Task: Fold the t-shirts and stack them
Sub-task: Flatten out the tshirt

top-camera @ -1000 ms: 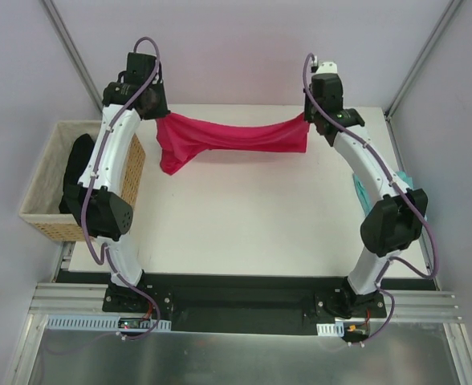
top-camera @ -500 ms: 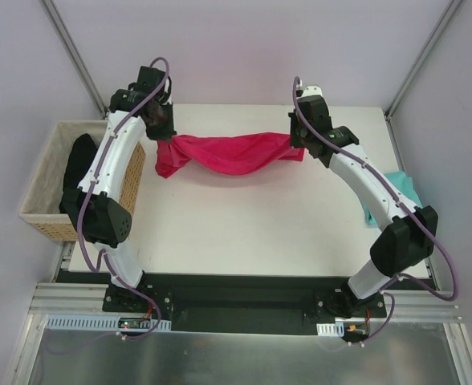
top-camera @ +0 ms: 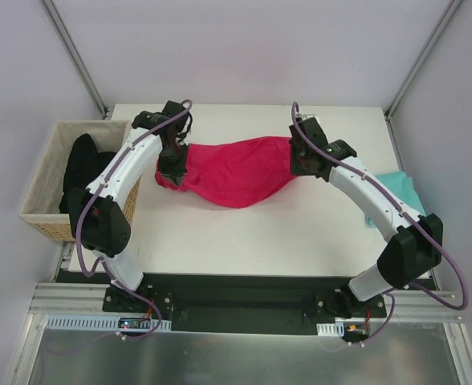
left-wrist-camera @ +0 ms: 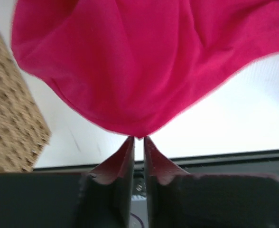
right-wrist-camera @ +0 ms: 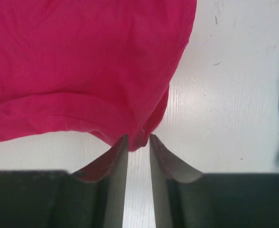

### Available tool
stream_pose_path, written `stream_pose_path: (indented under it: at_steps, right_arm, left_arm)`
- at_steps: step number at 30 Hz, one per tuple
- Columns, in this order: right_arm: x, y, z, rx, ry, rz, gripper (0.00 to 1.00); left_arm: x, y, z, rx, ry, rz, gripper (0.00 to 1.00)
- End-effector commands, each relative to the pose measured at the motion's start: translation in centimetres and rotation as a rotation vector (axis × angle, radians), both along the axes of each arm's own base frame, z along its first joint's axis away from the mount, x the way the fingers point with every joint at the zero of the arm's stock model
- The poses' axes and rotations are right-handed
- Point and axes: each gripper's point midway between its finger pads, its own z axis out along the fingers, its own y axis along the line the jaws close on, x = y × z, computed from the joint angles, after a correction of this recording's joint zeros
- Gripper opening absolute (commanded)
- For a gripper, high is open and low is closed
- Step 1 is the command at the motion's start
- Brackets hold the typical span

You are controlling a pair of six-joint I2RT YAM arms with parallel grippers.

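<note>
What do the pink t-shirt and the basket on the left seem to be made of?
The pink t-shirt: thin soft cloth, probably cotton knit, matte; it sags and creases. The basket: woven wicker or similar fibre, rough, tan; its side shows the weave.

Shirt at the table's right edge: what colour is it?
Teal. The shirt shows best in the top external view.

**A basket on a white table**

A woven basket sits on the left end of the white table. Something dark and soft is piled inside it. A black plate runs along the table's near edge.
</note>
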Motion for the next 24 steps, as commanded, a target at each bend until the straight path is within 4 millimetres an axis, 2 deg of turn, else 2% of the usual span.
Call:
stream_pose_path:
  at_steps: [1,2,5,6,9,14,20,22,24]
  right_arm:
    - [-2.1,-0.4,-0.8,-0.018,0.074,-0.03,0.39]
    - [-2.5,-0.4,-1.4,-0.032,0.094,-0.031,0.45]
    - [-3.1,-0.6,-1.7,-0.046,0.108,-0.037,0.56]
    - [-3.2,-0.6,-1.6,-0.047,0.106,-0.037,0.58]
    - [-3.3,-0.7,-1.0,-0.052,0.078,-0.039,0.59]
    - [-2.9,-0.1,-0.9,-0.043,0.078,-0.017,0.62]
    - [-2.7,0.7,-0.4,-0.055,0.069,0.031,0.63]
    - [-2.4,1.0,0.1,-0.054,0.055,0.053,0.63]
    - [-2.1,1.1,0.7,-0.052,0.039,0.059,0.7]
  left_arm:
    - [-4.6,-0.9,-0.7,-0.018,0.137,-0.057,0.2]
    - [-5.1,-1.1,-1.2,-0.016,0.159,-0.068,0.26]
    - [-7.1,-1.3,-2.9,0.006,0.25,-0.087,0.29]
    - [-7.7,-1.2,-3.3,0.021,0.275,-0.092,0.29]
    - [-7.9,-1.2,-3.4,0.05,0.265,-0.085,0.29]
    - [-5.6,-0.3,-2.0,0.111,0.151,0.001,0.29]
    - [-2.7,-0.9,-1.3,0.119,0.073,0.087,0.32]
    - [-1.7,-1.2,-1.7,0.124,0.069,0.096,0.38]
    - [-0.6,-1.5,-2.0,0.134,0.065,0.098,0.5]
